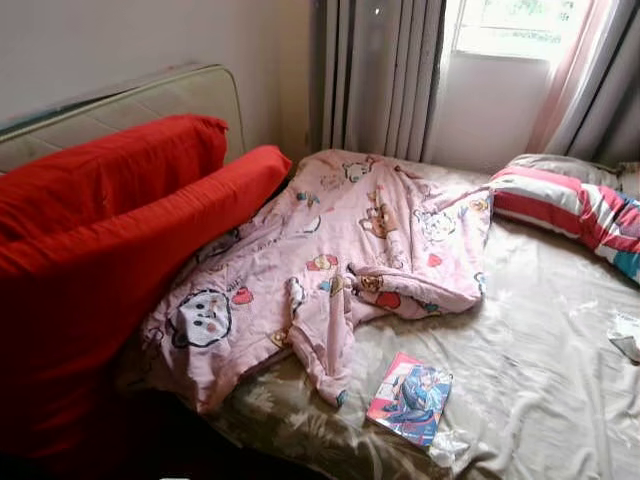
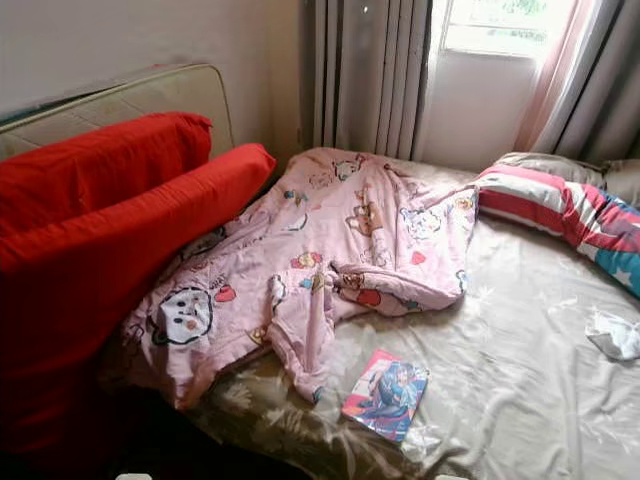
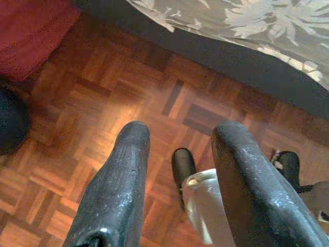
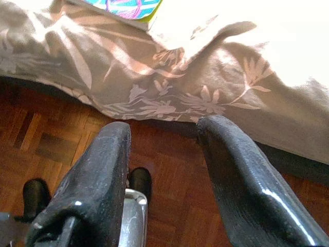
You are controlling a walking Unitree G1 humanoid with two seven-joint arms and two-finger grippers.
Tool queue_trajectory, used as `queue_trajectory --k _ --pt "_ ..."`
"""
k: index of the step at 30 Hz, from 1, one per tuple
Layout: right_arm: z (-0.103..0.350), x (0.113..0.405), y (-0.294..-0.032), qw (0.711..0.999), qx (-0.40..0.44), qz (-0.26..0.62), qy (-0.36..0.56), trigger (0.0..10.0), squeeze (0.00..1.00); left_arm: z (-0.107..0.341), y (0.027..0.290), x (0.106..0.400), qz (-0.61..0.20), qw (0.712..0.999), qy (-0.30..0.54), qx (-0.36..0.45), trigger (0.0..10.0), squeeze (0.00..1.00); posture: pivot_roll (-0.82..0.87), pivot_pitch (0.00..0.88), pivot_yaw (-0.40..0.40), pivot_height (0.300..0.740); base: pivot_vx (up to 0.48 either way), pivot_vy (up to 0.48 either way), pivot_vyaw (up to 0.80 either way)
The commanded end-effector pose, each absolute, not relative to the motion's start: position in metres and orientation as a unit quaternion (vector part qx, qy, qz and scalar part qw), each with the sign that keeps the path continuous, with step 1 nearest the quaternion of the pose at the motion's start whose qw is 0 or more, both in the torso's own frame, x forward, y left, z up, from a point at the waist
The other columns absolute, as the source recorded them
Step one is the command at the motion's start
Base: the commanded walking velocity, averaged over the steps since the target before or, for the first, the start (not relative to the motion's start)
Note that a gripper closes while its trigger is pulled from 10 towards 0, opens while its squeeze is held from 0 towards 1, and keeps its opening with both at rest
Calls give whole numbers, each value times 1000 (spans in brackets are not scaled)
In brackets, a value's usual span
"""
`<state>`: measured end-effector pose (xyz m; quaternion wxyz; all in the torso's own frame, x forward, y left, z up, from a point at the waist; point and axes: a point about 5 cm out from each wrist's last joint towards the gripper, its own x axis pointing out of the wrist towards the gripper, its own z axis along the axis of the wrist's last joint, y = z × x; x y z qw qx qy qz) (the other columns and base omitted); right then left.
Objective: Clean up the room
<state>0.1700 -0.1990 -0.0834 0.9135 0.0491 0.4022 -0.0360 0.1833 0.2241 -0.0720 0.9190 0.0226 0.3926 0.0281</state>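
Note:
A pink cartoon-print blanket (image 1: pixel 340 260) lies crumpled across the bed, over the beige floral sheet (image 1: pixel 540 370). A colourful book (image 1: pixel 410 397) rests near the bed's front edge, and its corner (image 4: pixel 126 7) appears in the right wrist view. Two red pillows (image 1: pixel 110 230) lean at the headboard on the left. A striped pillow (image 1: pixel 575 205) lies at the far right. Crumpled white paper (image 2: pixel 615 335) sits on the sheet at the right. My left gripper (image 3: pixel 177 154) hangs open over the parquet floor. My right gripper (image 4: pixel 164 149) hangs open beside the bed's edge.
Grey curtains (image 1: pixel 380 75) and a bright window (image 1: pixel 510 25) stand behind the bed. A padded headboard (image 1: pixel 150 100) runs along the left wall. Parquet floor (image 3: pixel 103 103) lies below the bed's hanging sheet (image 4: pixel 169 98). A small clear wrapper (image 1: pixel 445 447) lies by the book.

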Motion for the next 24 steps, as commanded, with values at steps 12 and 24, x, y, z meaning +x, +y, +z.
queue_trajectory --k 12,24 --pt "-86 165 -195 910 37 -43 410 10000 0 -75 225 176 45 918 394 10 10000 0 20 121 -37 740 0 0 0" --pt "-91 161 -185 900 19 -30 435 10000 0 -77 224 174 41 916 399 2 10000 0 25 132 -37 736 0 0 0"
